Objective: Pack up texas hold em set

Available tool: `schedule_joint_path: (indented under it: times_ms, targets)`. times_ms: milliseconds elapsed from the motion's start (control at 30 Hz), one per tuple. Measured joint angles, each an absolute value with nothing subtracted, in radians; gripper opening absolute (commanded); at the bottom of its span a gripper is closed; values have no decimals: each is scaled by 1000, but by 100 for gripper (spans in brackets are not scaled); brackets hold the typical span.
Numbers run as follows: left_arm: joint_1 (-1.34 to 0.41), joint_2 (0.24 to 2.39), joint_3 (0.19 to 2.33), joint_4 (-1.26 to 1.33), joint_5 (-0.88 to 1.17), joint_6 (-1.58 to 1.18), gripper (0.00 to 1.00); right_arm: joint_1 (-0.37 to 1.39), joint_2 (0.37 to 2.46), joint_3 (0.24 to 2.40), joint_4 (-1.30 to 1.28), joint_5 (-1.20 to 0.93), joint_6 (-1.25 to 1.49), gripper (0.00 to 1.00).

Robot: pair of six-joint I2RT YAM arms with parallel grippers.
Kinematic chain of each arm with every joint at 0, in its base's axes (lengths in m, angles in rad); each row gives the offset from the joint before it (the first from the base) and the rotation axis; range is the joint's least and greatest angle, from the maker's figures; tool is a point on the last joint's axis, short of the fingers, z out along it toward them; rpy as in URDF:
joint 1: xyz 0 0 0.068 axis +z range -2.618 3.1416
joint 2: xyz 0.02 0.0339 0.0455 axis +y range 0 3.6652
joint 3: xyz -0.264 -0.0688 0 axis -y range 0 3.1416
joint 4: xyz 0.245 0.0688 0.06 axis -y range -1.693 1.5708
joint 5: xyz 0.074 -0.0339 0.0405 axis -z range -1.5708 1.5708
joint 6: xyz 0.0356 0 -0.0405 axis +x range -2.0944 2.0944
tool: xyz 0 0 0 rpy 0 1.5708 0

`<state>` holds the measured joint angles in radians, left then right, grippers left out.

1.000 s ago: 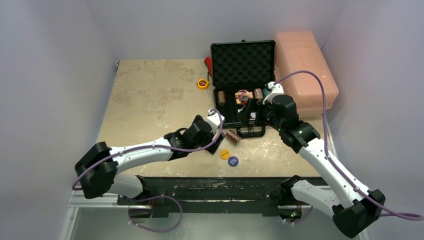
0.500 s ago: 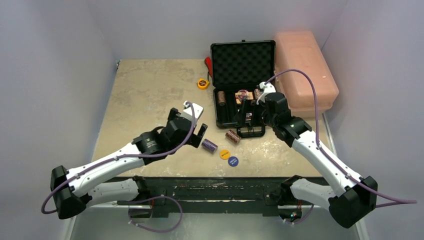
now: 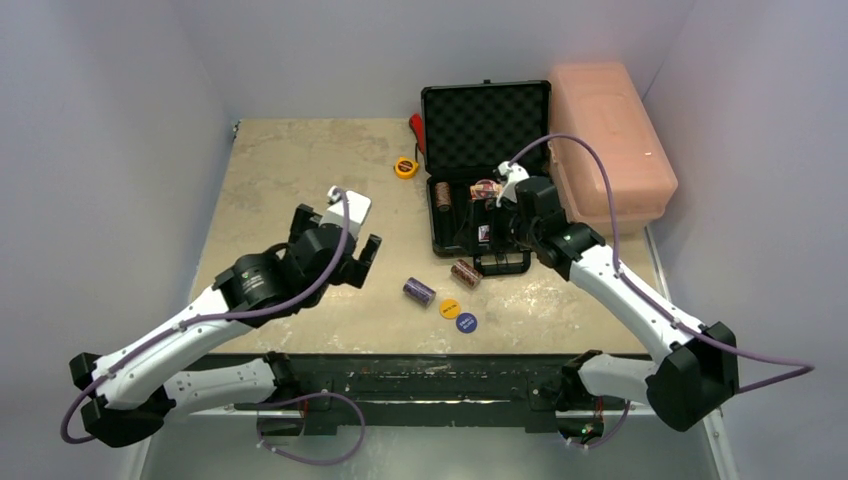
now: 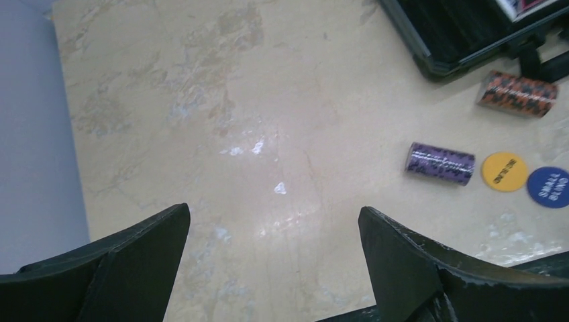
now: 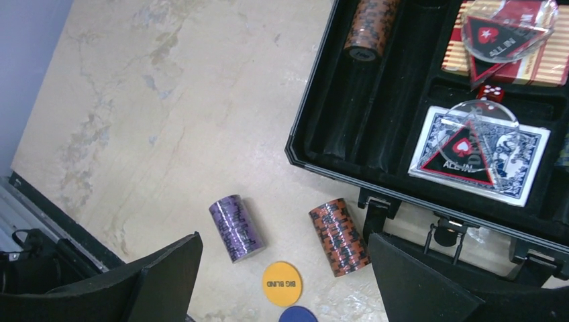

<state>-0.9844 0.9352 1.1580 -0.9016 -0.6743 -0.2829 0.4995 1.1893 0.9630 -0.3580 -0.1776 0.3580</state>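
Note:
The black briefcase (image 3: pixel 437 225) lies open at the back, foam lid up. It holds an orange chip stack (image 5: pixel 369 30), a blue card deck (image 5: pixel 520 171) and a red deck (image 5: pixel 537 67). On the table before it lie a purple chip stack (image 3: pixel 419 292), an orange chip stack (image 3: pixel 465 273), a yellow button (image 3: pixel 450 308) and a blue button (image 3: pixel 466 322). My left gripper (image 3: pixel 360 262) is open and empty, left of them; the purple stack (image 4: pixel 440 163) lies off to its right. My right gripper (image 3: pixel 492 235) is open and empty above the case's front edge (image 5: pixel 315 144), behind both loose stacks (image 5: pixel 237 228).
A pink plastic box (image 3: pixel 610 130) stands right of the case. A yellow tape measure (image 3: pixel 406 167) and a red-handled tool (image 3: pixel 417 130) lie left of the lid. Grey walls close in the table on three sides.
My left arm has pulled back to the left, away from the purple chip stack, which now lies on the table. My right gripper has shifted left along the case front.

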Motion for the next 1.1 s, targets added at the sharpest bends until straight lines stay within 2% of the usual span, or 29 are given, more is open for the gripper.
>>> schedule_joint_path:
  times_ms: [200,567,767,1033,1100]
  targets:
    - [-984,1013,1109,-935,-690,-238,95,540,1245,968,-358,-194,351,99]
    - [-984,1022,1062,-953,-702,-234,93,696,1417,1077,-374,-141,305,99]
    - [-979,1022,1062,-987,-775,-260,93,713,1520,1096,-385,-112,297,99]
    - [-847,979,1062,-1015,-804,-304,95,753,1609,1159,-396,-67,286,99]
    - [-820,953,1062,-1014,-804,-305,95,763,1627,1171,-397,-60,283,96]
